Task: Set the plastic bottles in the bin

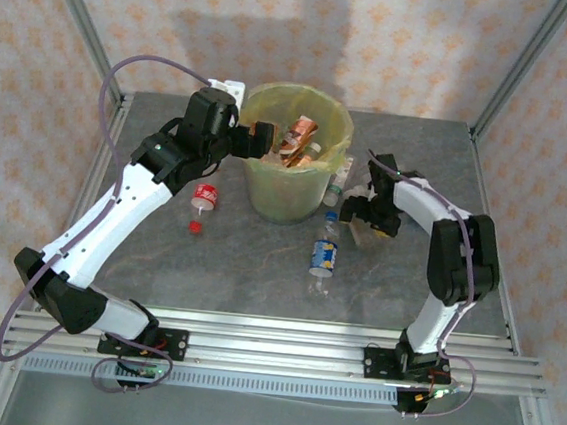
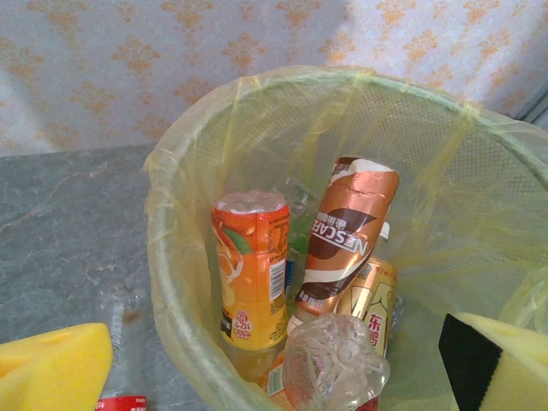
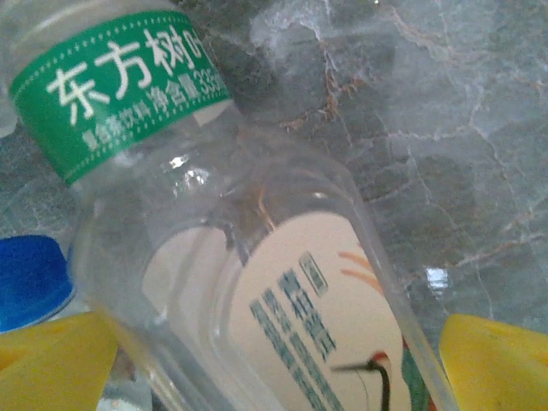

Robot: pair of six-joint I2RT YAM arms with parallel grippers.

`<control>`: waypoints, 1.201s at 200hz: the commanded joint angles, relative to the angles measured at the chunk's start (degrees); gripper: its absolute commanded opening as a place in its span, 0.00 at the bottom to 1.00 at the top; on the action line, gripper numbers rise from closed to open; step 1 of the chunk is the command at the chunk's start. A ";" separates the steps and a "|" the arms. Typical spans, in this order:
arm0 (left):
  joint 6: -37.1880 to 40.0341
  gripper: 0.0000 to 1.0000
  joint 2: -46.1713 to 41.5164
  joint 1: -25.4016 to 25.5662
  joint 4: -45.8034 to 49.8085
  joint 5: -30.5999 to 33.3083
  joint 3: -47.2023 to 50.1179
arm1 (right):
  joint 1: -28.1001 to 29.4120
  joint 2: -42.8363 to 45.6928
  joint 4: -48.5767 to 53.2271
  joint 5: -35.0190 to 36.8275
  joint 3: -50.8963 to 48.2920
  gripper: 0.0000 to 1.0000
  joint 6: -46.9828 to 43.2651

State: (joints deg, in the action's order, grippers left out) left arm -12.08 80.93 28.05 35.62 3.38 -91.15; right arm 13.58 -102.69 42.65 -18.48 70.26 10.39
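The yellow foam pads (image 2: 53, 370) of the left gripper (image 1: 261, 138) stand wide apart and hold nothing. This gripper hangs over the left rim of the round pale-green plastic bin (image 1: 343, 138), which is lined with a translucent yellow bag. Below the pads, inside the bin, we see several plastic bottles: an upright bottle with an orange label (image 2: 252, 267), a leaning bottle with a copper-brown label (image 2: 349, 229), a bottle with a gold and red label (image 2: 377, 312) beside it, and the ribbed bottom of a clear bottle (image 2: 336, 364) nearest to the camera. The yellow pads (image 3: 51, 364) of the right gripper (image 1: 359, 223) are also wide open, one on each side of a clear plastic bottle with a green band and a pale label (image 3: 257, 282); we cannot tell if they touch it. Behind this bottle we see the grey marbled table (image 1: 257, 280), and the gripper is low, near the right side of the bin. On the table there are also a clear bottle with a blue cap (image 1: 323, 259) in front of the bin and a bottle with a red label (image 1: 205, 196) left of the bin, with a small red cap (image 1: 194, 227) on its neck.
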 commanded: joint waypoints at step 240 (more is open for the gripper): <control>-1.89 1.00 -1.20 -1.16 -0.35 1.45 -0.26 | 0.97 22.49 10.52 1.93 -0.47 0.51 6.40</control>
State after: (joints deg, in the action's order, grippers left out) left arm -12.60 80.90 27.79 35.77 3.44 -91.15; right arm 14.22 -86.02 48.97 -18.98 68.20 13.32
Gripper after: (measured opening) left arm 0.999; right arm 0.736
